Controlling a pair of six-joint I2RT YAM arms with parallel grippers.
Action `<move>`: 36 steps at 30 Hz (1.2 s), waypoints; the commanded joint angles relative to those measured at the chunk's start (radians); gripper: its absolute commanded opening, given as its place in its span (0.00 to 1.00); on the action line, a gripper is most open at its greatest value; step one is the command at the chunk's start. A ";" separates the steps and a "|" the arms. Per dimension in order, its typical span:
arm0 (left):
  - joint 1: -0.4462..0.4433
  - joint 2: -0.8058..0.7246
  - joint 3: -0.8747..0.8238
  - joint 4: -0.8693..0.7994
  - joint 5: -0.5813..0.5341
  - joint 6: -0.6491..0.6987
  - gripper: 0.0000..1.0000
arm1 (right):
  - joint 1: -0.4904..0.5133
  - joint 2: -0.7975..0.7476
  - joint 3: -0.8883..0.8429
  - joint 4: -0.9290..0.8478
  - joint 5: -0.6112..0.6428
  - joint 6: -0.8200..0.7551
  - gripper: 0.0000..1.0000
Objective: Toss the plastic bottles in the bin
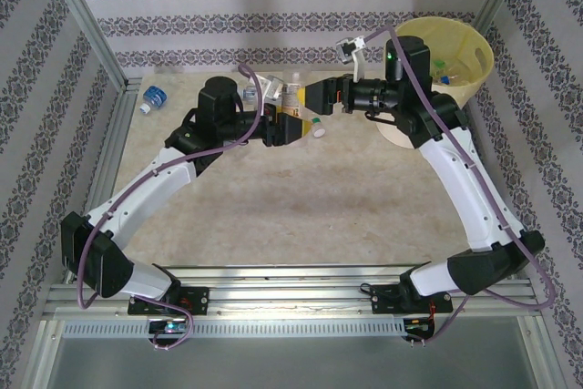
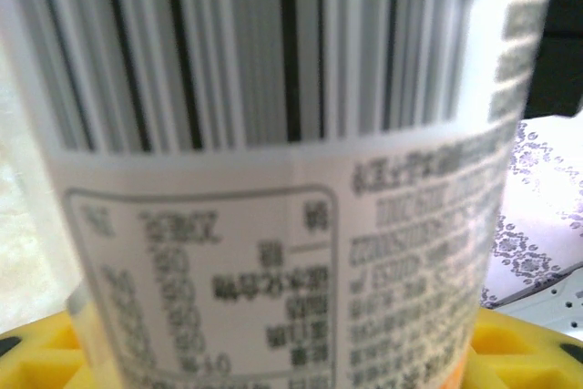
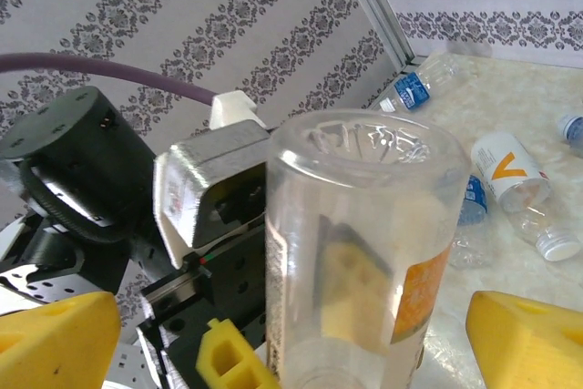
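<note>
while left claw (image 1: 288,129) grips, bottle (image 2: 273,179) blurs.

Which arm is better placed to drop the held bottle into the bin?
Right. The open right pincer brackets the bottle that the left pincer grips, and the bin stands close beside the right arm.

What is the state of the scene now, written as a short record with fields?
left gripper: jaws shut on held bottle
held bottle: clear, orange label
right gripper: jaws open, held bottle between them
bin: far right, some bottles inside
loose bottles: several lying on the table, far side
</note>
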 commanded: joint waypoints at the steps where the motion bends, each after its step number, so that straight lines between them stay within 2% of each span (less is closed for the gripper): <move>1: -0.018 0.002 0.046 0.096 0.037 -0.025 0.45 | 0.007 0.012 0.007 0.010 -0.028 -0.019 0.97; 11: -0.039 0.022 0.063 0.098 0.060 -0.027 0.43 | 0.015 0.033 0.008 0.016 -0.023 -0.025 0.95; 16: -0.048 0.037 0.077 0.093 0.077 -0.027 0.43 | 0.020 0.041 0.008 0.022 -0.027 -0.026 0.90; 26: -0.055 0.051 0.093 0.104 0.104 -0.023 0.43 | 0.021 0.052 0.013 0.027 -0.017 -0.022 0.74; 32: -0.059 0.054 0.085 0.107 0.111 -0.013 0.44 | 0.020 0.057 0.022 0.020 -0.018 -0.016 0.53; 34: -0.060 0.054 0.077 0.113 0.109 -0.013 0.49 | 0.018 0.060 0.028 0.011 -0.017 -0.020 0.47; 36: -0.060 0.054 0.070 0.112 0.102 -0.009 0.62 | 0.018 0.056 0.029 0.003 -0.008 -0.024 0.47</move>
